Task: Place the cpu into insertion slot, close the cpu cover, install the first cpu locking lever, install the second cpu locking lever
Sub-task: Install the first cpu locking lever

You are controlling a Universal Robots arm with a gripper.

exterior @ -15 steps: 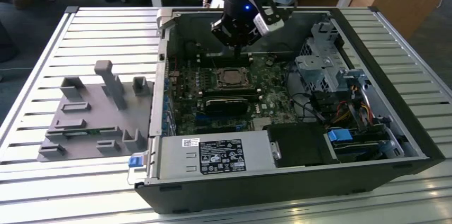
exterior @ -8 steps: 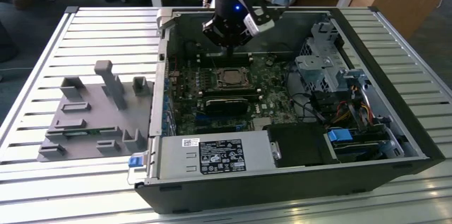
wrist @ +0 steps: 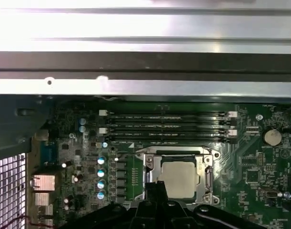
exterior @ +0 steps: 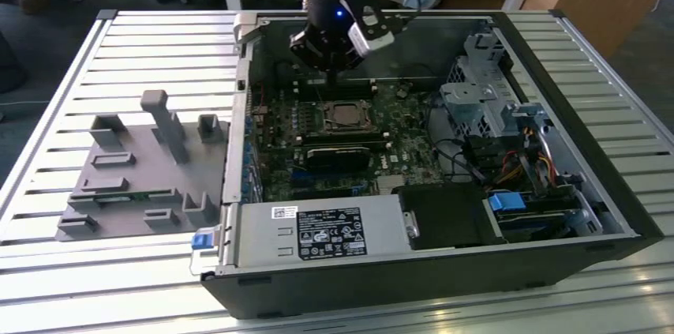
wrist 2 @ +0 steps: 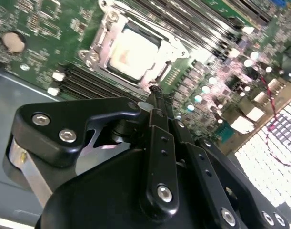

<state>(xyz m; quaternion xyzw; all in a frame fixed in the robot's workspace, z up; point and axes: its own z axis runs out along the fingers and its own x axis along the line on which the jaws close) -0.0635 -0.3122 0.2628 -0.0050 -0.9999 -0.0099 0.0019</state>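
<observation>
The cpu (wrist 2: pixel 131 50), a dull silver square, lies flat in the insertion slot (wrist: pixel 175 153) on the green board. The cpu cover (wrist 2: pixel 103 36), a thin metal frame, lies down around the chip's top and looks closed in both wrist views. My gripper (wrist 2: pixel 155 93) is shut with nothing between its black fingers. Its tips hover just beside one edge of the socket frame. In the exterior view the gripper (exterior: pixel 335 73) hangs inside the open case, just behind the cpu (exterior: pixel 342 116). I cannot tell how the locking levers stand.
Long black memory slots (wrist: pixel 166 126) run beside the socket, toward the case wall (wrist: pixel 145 62). A row of blue capacitors (wrist: pixel 101 171) stands on another side. A power supply (exterior: pixel 321 231), drive cage (exterior: pixel 484 97) and cables fill the case. A grey fixture tray (exterior: pixel 137 168) lies at the exterior view's left.
</observation>
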